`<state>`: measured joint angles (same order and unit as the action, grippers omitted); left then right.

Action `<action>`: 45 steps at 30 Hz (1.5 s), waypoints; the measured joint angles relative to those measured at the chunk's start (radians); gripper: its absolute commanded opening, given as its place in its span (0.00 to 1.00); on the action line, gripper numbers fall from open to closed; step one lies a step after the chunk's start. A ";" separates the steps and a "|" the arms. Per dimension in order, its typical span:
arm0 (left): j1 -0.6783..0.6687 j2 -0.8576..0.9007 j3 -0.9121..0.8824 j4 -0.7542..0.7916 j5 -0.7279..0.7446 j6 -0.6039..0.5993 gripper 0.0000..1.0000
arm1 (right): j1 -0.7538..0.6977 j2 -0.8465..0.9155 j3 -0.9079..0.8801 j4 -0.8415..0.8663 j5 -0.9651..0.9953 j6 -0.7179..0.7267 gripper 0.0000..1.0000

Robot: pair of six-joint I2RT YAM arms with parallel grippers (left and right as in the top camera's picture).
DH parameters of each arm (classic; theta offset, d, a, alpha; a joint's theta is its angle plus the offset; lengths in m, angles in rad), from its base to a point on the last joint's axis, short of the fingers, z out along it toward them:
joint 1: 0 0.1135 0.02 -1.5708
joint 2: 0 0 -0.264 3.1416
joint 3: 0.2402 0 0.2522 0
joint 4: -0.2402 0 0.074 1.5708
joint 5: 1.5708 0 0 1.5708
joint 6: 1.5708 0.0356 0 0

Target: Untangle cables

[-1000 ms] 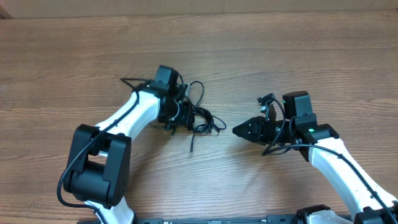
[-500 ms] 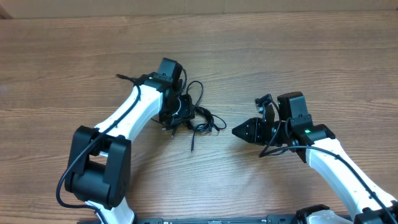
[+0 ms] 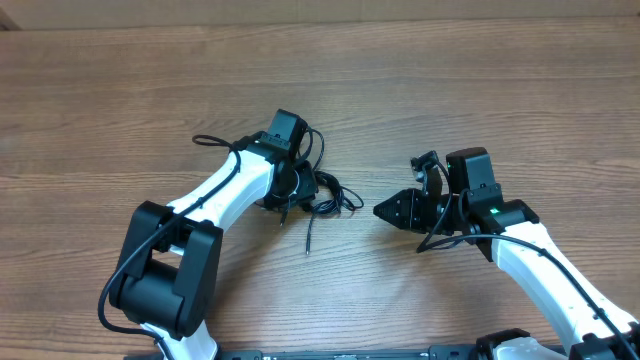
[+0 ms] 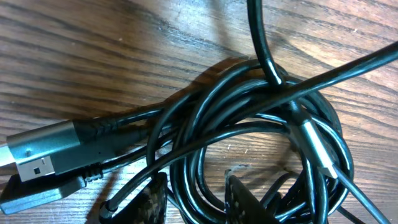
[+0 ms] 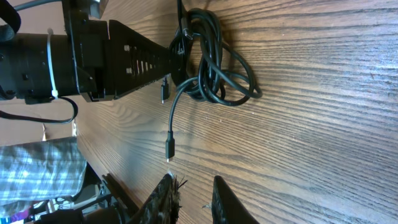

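Wood-grain counter (image 3: pixel 500 80) filled every view. 2 white-and-black arms reached in: the left arm (image 3: pixel 215 190) bent over the cables (image 3: pixel 328 192), while the right arm (image 3: pixel 545 255) sat well apart, pointing toward them. The cables lay mid-counter in 1 tight black coil. Left fingers (image 4: pixel 155 200) stood apart astride a few strands, not visibly pinching. Right fingers (image 5: pixel 165 194) were slightly parted and empty. 2 loose plugs (image 5: pixel 170 149) trailed from the coil, and a grey USB plug (image 4: pixel 43 152) lay at its edge.

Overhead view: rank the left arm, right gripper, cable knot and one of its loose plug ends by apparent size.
1. left arm
2-3. right gripper and cable knot: about alike; the knot is partly hidden under the arm, so unranked
4. loose plug end
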<state>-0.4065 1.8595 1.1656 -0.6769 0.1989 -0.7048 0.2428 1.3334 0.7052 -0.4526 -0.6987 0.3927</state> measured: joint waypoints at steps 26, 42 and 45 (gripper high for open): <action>0.000 0.000 -0.047 0.031 -0.029 0.007 0.04 | 0.000 0.000 0.000 0.006 0.000 0.000 0.18; 0.070 0.000 -0.047 0.130 0.335 0.603 0.04 | 0.105 0.000 0.000 -0.004 0.037 0.114 0.20; 0.098 0.000 -0.047 0.127 0.418 0.681 0.04 | 0.144 0.000 0.000 0.002 0.097 0.167 0.19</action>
<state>-0.3084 1.8595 1.1187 -0.5499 0.6170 -0.0238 0.3870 1.3334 0.7052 -0.4511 -0.6018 0.5598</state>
